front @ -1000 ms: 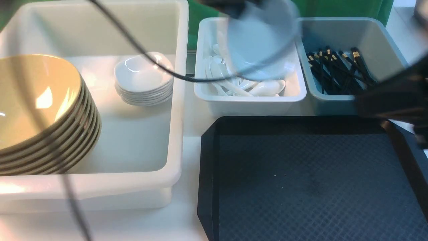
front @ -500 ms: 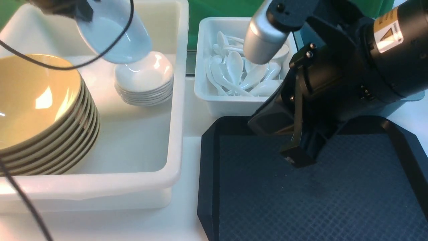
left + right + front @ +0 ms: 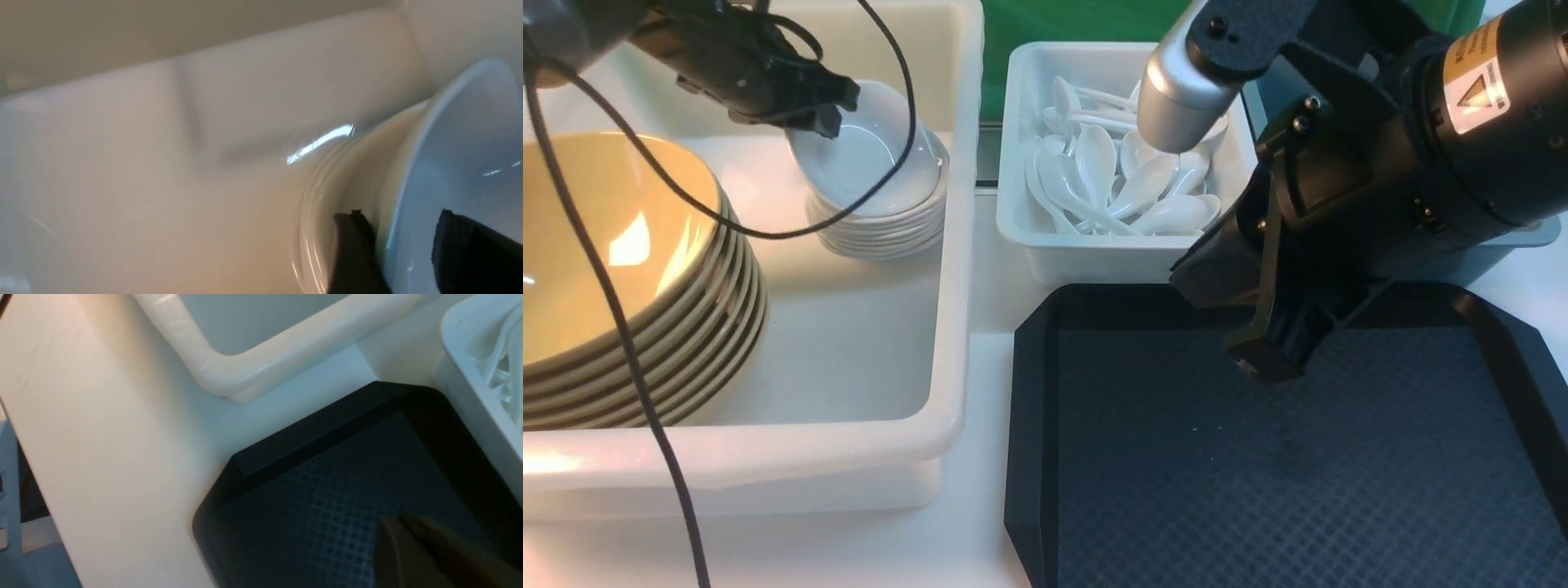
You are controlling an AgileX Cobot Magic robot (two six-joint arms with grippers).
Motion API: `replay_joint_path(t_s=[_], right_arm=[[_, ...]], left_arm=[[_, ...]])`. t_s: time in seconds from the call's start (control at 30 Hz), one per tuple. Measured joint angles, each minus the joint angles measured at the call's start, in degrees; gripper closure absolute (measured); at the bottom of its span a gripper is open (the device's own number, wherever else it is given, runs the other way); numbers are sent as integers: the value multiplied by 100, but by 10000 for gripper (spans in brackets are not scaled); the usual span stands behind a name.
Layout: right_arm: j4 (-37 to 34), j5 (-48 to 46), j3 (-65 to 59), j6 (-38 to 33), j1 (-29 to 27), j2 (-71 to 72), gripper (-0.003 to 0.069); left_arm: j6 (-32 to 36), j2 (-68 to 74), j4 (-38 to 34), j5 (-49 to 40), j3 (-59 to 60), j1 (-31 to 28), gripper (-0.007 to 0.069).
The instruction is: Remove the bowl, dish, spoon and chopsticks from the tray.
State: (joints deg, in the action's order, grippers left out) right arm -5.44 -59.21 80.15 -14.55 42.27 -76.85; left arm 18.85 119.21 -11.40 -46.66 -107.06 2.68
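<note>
The dish (image 3: 854,159) is in the white tub (image 3: 949,327), leaning at a slant on the stack of small dishes (image 3: 882,243), not nested flat. Its rim runs between the fingers of the left claw (image 3: 399,222), which are apart, one outside the wall and one over the hollow; bare dish shows beside the inner finger, so it looks unclamped. That straddle probably serves to steer the dish down onto its own kind and leave room to let go. Left tilted, it could slide off the pile; drawing back along the rim should disturb it least.

Beside that stack the tan bowls (image 3: 564,310) lie flat in one pile, likely so that one fits into the next and the small dishes keep their corner. Which is the task's bowl I cannot tell.

Farther out, the spoons (image 3: 1143,184) lie loose in a smaller tub (image 3: 1135,242), where order hardly matters. The right claw (image 3: 392,526) is closed on itself above the tray (image 3: 1176,490), whose visible part is bare; it seems parked there, having nothing to carry. Its arm hides much of the blue-grey tub (image 3: 1523,234), and the chopsticks cannot be seen.
</note>
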Motion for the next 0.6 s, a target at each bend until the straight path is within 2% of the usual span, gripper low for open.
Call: replay_joint_path(t_s=[0.03,0.07,0.1,0.13,0.17,0.2,0.27,0.5,0.53,0.6], right_arm=[[8,0,0,0,0,0,619],[8,0,0,0,0,0,619],[10,0,0,0,0,0,619],[10,0,0,11,0,0,619],[10,0,0,9,0,0,619],[15,-4,0,14,0,0,618],[15,-40,0,14,0,0,617],[36,-165,0,14,0,0,614],[45,-171,0,14,0,0,614],[170,-215,0,126,0,0,614]], left_arm=[[-13,0,202,-88,-73,82,265],[-29,0,236,-126,-103,95,242],[-137,0,491,-291,-233,198,154],[-210,0,622,-392,-342,247,104],[-252,0,669,-414,-387,264,94],[-360,0,811,-544,-559,312,34],[-443,0,904,-704,-782,329,-22],[-627,-151,916,-1319,-1413,336,-15],[-657,-204,927,-1399,-1455,347,1],[-728,-441,996,-1602,-1514,400,88]])
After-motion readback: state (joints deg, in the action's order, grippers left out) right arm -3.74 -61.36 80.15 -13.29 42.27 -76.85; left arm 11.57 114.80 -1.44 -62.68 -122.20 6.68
